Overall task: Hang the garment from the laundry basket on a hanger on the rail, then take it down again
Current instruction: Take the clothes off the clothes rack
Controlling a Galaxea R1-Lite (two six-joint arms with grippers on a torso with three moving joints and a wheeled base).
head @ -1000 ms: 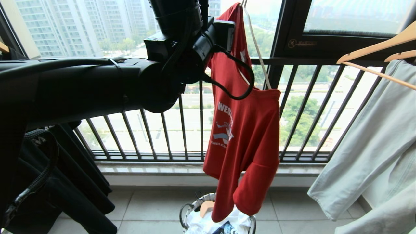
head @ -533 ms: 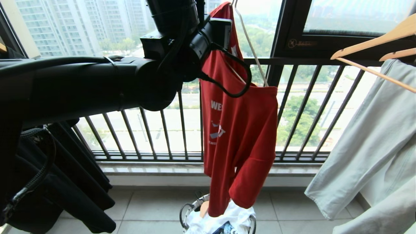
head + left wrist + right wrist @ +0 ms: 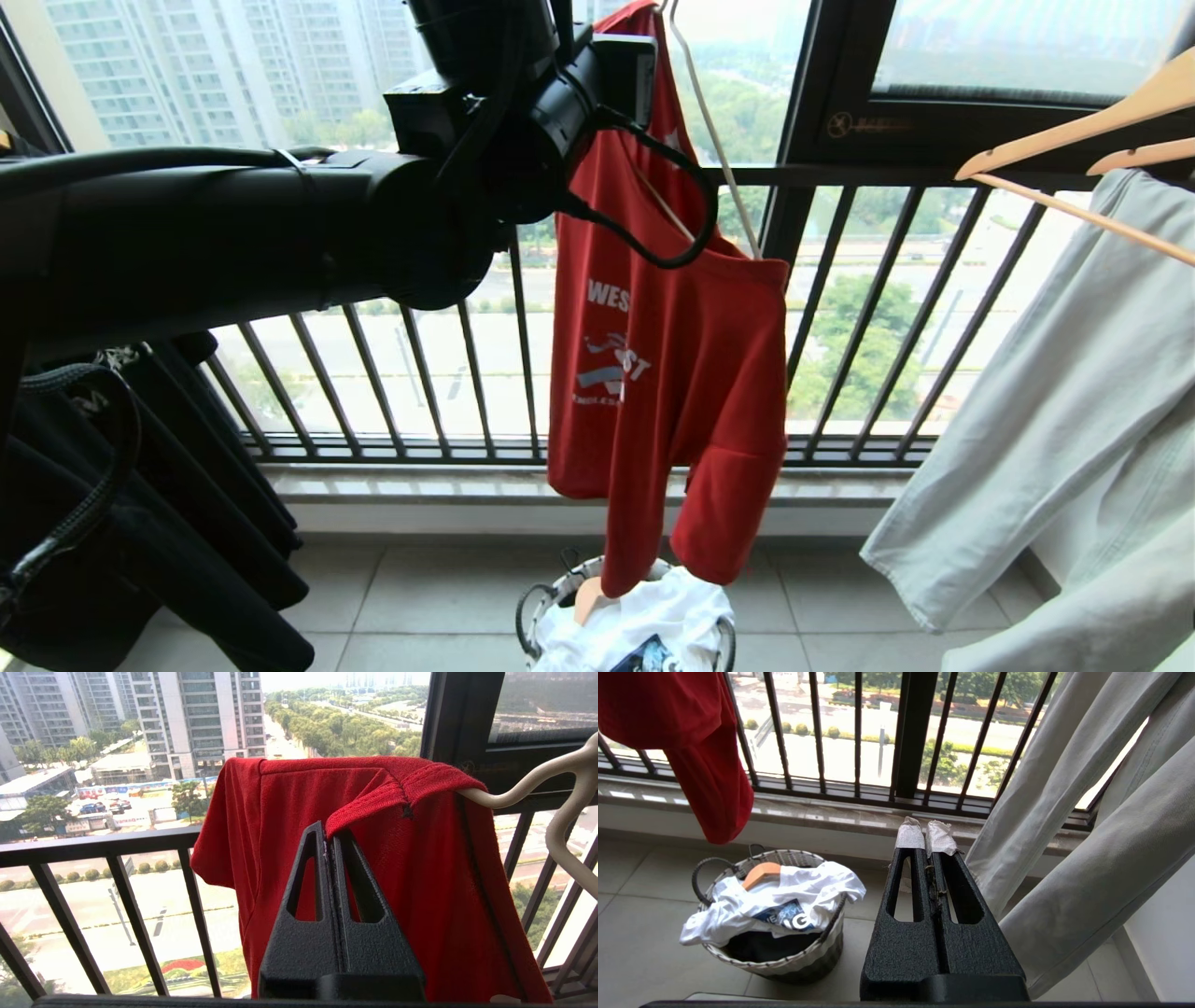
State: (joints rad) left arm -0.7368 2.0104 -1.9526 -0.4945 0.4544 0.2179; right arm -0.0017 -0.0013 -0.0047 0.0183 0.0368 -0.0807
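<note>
The red T-shirt (image 3: 672, 373) hangs lopsided on the off-white hanger (image 3: 537, 779) high at the railing, its hem just above the laundry basket (image 3: 794, 956). The take-down step looks in hand. The left gripper (image 3: 329, 835), raised by the collar, has its jaws pinched on the neckband; next it likely must draw the collar off the hanger arm. The right gripper (image 3: 927, 835) waits, jaws closed and empty.

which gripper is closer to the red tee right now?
Left. The left gripper is shut on the collar of the red T-shirt, up by the hanger. The right gripper is shut and empty, well above and back from the laundry basket.
</note>
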